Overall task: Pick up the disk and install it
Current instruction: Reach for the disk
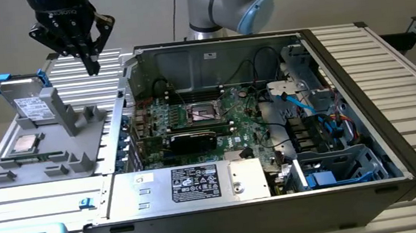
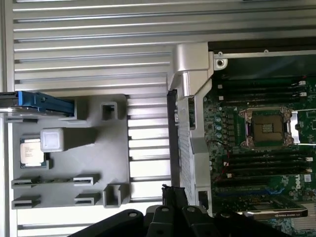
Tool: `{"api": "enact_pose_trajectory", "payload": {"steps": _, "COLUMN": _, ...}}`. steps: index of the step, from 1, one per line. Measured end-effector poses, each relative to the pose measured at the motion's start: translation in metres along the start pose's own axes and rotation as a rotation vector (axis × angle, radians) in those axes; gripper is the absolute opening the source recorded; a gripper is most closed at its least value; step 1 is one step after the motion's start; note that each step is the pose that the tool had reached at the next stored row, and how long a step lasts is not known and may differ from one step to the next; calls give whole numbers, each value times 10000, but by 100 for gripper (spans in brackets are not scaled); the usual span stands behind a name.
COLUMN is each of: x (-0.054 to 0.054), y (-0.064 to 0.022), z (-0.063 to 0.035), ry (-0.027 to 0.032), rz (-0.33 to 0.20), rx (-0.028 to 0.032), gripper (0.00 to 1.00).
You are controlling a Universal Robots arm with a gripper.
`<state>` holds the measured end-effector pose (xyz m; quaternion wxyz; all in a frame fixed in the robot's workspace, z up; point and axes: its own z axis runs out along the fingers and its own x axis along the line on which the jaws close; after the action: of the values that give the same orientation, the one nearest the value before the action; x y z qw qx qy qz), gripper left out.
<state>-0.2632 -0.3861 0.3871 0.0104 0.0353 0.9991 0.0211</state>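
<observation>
One gripper (image 1: 93,63): clenched on nothing, fingers pressed together, hanging above the ribbed worktop (image 1: 389,93) between the grey holder (image 1: 50,144) and the open computer case (image 1: 210,59).
Disk (image 1: 30,102): we see it standing tilted on edge in a slot at the holder's far end, blue frame uppermost. It sits lower than the gripper, to the exterior view's left of it, and is untouched.
Neighbours: the small CPU chip (image 1: 26,144) lies flat in the holder near the disk; a grey post (image 1: 53,105) rises against the disk's face.
Step in hand: the reach for the pickup, we judge.
Doing it well: we would spread the fingers well before coming down, set them across the disk's thin sides, match its lean, and draw it out along the slot rather than straight up.
Risk: clipping the post or nudging the chip.
</observation>
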Motion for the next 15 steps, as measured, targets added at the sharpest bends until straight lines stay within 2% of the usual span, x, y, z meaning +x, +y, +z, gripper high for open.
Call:
{"api": "enact_pose_trajectory", "payload": {"steps": 1, "x": 30, "y": 23, "z": 4, "ry": 0, "rz": 0, "rx": 19, "gripper": 11}}
{"api": "enact_pose_trajectory", "payload": {"steps": 4, "x": 73, "y": 102, "z": 18, "ry": -9, "rz": -3, "rx": 134, "gripper": 11}}
{"api": "enact_pose_trajectory", "payload": {"steps": 6, "x": 112, "y": 142, "z": 34, "ry": -26, "rz": -3, "rx": 186, "gripper": 11}}
{"api": "enact_pose_trajectory", "payload": {"steps": 12, "x": 354, "y": 222, "z": 104, "ry": -33, "rz": -7, "rx": 312, "gripper": 11}}
{"api": "enact_pose_trajectory", "payload": {"steps": 15, "x": 491, "y": 239, "z": 136, "ry": -36, "rz": -7, "rx": 339, "gripper": 11}}
